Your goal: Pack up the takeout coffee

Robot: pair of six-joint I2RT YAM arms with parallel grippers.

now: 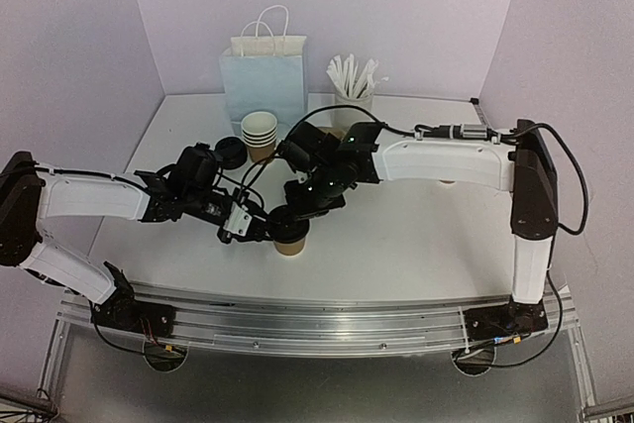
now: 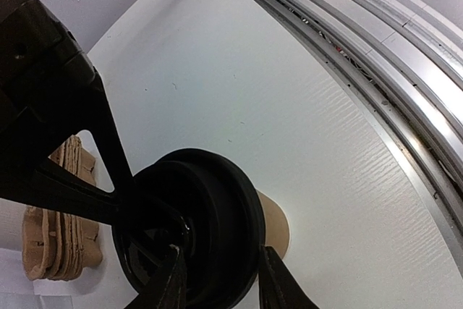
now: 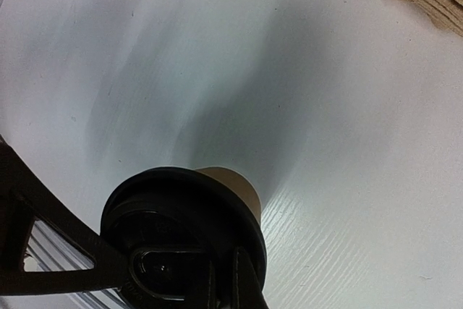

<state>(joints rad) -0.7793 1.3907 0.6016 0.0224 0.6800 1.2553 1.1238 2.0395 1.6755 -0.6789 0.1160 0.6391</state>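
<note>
- We are over the middle of the counter (image 1: 426, 235), a little left of centre and closer to the near edge than the far one. That is where the paper cup (image 1: 294, 243) stands upright.
- A black lid (image 2: 224, 208) sits on top of the cup. From the left wrist we see only a sliver of brown wall below it.
- Both arms meet right at this cup, the left reaching in from the left side and the right from the right.
- The left gripper (image 2: 221, 255) has its jaws partly spread across the lid's rim. One finger (image 2: 172, 280) is over the lid's top and the other is outside it, beside the cup wall.
- The right gripper (image 3: 226, 258) is down on the lid as well, with jaws narrow and only a slit between them. We cannot tell whether they pinch the rim or merely rest on it.
- Toward the far edge, a stack of empty cups (image 1: 260, 133) stands open-mouthed, with spare black lids (image 1: 231, 153) just to its left.
- Behind the stack, the pale blue bag (image 1: 264, 76) stands upright at the far edge, handles up.
- To the bag's right, also at the far edge, is the white holder of sticks (image 1: 353, 98).
- The lidded cup is on the counter, well apart from the bag.
</note>
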